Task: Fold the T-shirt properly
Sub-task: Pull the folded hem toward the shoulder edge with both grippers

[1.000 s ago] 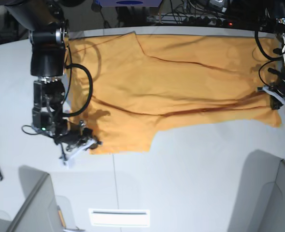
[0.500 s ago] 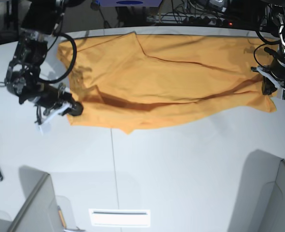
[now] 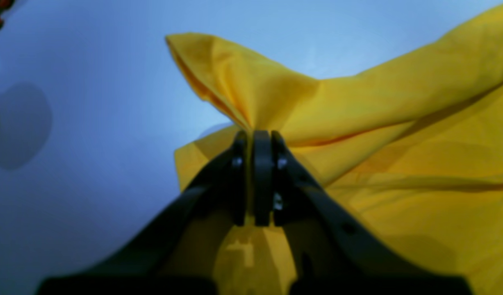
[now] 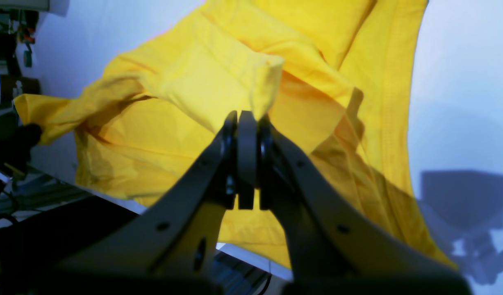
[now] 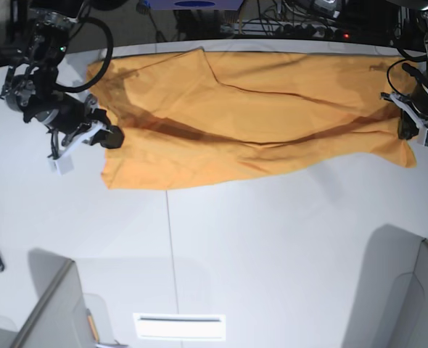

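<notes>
The T-shirt (image 5: pixel 250 119) lies stretched across the far part of the white worktop (image 5: pixel 272 246), its long axis running side to side. The left hand (image 5: pixel 406 129) is clamped shut on one end of it, the right hand (image 5: pixel 109 138) pinched tight on the other.

T-shirt (image 5: pixel 257 119): spread across far tabletop (image 5: pixel 272 246).
My left end effector (image 5: pixel 404 129): its right edge.
My right end effector (image 5: pixel 112 138): its left edge.
</notes>
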`<state>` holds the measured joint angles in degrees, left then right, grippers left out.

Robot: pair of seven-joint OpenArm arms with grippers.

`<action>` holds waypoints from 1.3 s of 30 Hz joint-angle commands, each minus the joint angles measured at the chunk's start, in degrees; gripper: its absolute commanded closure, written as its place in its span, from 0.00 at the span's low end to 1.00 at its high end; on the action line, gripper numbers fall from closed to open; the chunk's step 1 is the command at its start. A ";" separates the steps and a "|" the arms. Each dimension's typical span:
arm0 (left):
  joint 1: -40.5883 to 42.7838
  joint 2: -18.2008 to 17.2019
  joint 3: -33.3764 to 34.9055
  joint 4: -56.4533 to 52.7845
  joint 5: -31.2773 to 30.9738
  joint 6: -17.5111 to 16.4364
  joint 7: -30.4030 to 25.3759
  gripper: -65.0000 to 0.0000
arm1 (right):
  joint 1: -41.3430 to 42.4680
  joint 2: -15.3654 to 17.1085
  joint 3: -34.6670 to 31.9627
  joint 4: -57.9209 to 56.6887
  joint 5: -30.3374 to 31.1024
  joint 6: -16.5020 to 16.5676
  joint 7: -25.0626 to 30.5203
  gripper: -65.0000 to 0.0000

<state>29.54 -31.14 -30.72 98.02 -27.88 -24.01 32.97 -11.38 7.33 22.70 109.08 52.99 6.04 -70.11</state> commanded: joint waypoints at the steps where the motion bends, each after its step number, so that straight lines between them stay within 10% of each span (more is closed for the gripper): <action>1: 0.04 -1.35 -0.71 0.58 -0.12 0.32 -1.10 1.00 | 0.87 0.62 1.52 1.12 0.94 0.42 0.96 1.00; 11: -0.40 -3.55 -1.68 -0.39 -0.47 0.32 -1.02 1.00 | 2.63 0.45 3.19 1.12 1.21 0.42 -0.71 1.00; 25: 2.15 -3.55 -1.41 -1.01 -0.03 0.23 -1.02 1.00 | -3.79 2.03 6.36 1.82 17.38 0.33 -2.29 1.00; 39: 6.28 -3.46 -1.32 -0.57 0.05 0.23 -1.02 1.00 | -7.74 2.47 -1.12 4.29 5.25 0.42 0.00 1.00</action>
<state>36.07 -33.32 -31.51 96.62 -27.42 -24.05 33.50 -19.27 9.28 21.21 112.79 57.04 6.07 -70.50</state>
